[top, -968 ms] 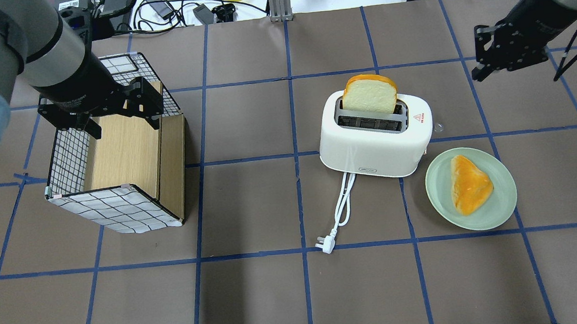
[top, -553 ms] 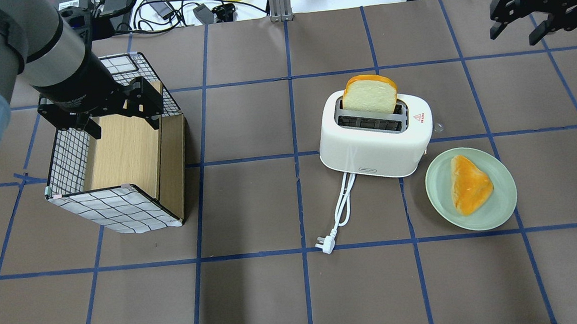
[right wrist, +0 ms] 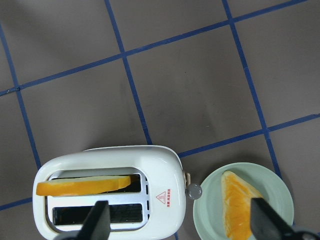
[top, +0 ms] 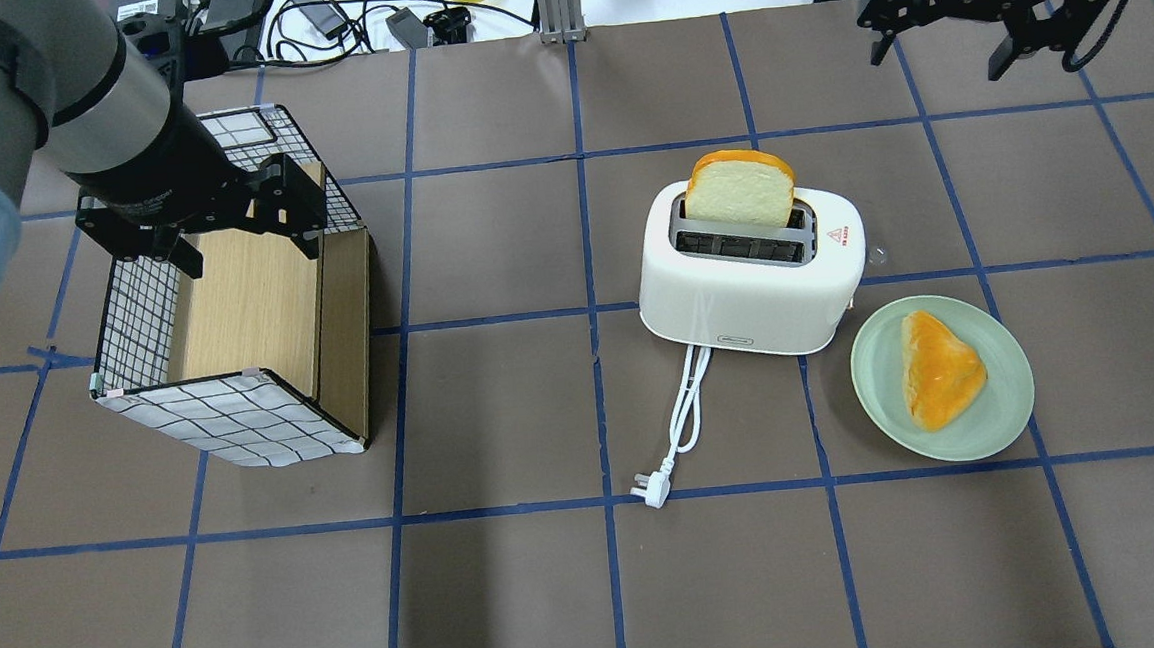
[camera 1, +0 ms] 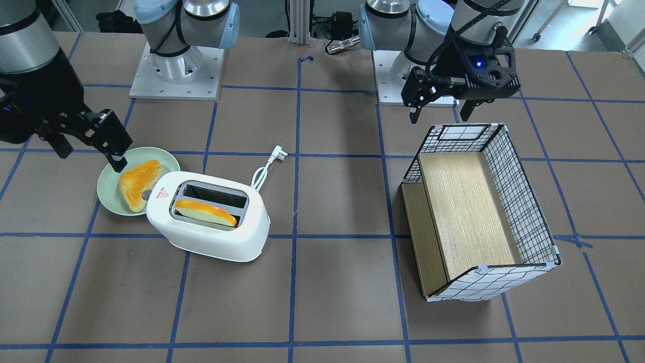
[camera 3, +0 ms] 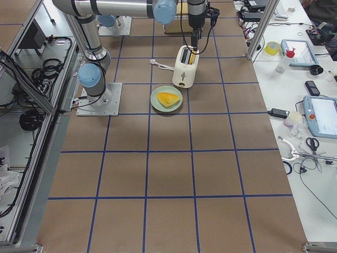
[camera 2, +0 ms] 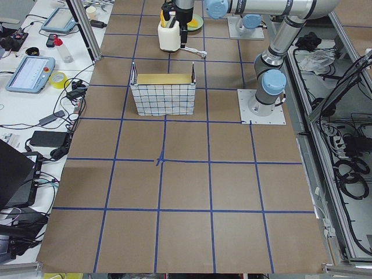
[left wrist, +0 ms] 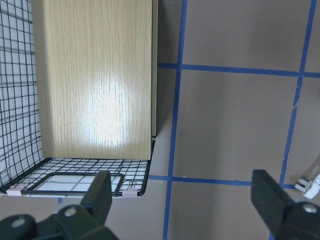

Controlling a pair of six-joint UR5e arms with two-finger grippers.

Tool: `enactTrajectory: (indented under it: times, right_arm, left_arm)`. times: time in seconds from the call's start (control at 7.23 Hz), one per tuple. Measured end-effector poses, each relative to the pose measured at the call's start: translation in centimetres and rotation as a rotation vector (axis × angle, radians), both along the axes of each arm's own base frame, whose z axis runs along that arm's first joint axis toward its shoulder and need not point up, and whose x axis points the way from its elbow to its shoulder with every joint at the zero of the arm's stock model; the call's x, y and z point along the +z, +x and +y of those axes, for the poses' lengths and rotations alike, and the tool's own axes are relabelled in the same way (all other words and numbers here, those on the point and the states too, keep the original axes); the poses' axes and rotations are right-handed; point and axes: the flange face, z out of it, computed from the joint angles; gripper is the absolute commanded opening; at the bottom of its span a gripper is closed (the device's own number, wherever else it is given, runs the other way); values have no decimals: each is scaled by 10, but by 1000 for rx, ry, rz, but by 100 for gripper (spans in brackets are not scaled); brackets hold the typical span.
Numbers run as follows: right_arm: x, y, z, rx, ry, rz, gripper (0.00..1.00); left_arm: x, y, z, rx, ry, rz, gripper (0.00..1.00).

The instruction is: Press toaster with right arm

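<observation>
White rounded two-slot plastic toaster (top: 750,283): from overhead, long axis 9-to-3, small grey round knob (right wrist: 193,190) at 3. Black right gripper (top: 937,62) hovers at 1 o'clock, fingers spread; left gripper (top: 250,254) spread too.

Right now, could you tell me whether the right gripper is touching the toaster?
Apart. The overhead view shows the right gripper well clear of the toaster, with bare table between them.
</observation>
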Motion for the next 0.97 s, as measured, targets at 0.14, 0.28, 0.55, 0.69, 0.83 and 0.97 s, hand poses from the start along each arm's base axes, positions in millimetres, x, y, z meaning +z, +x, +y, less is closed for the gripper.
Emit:
enactTrajectory:
  times: [0.14, 0.28, 0.55, 0.69, 0.83, 0.97]
  right_arm:
    - [-1, 15, 1, 19, -3, -1, 100]
    - [-3, 29, 2, 49, 0, -11, 100]
    - [-8, 46, 2, 132, 5, -43, 100]
    - [-6, 46, 2, 164, 2, -41, 100]
    - [-2, 43, 1, 207, -3, -26, 100]
    - [2, 40, 0, 240, -3, -9, 100]
  left_arm:
    - [0, 0, 0, 0, 0, 0, 100]
    - [0, 0, 0, 0, 1, 0, 100]
    - [0, 0, 0, 0, 1, -1, 100]
    - [0, 0, 0, 0, 0, -1, 100]
    - [0, 0, 0, 0, 0, -1, 100]
    - [0, 0, 0, 0, 0, -1, 100]
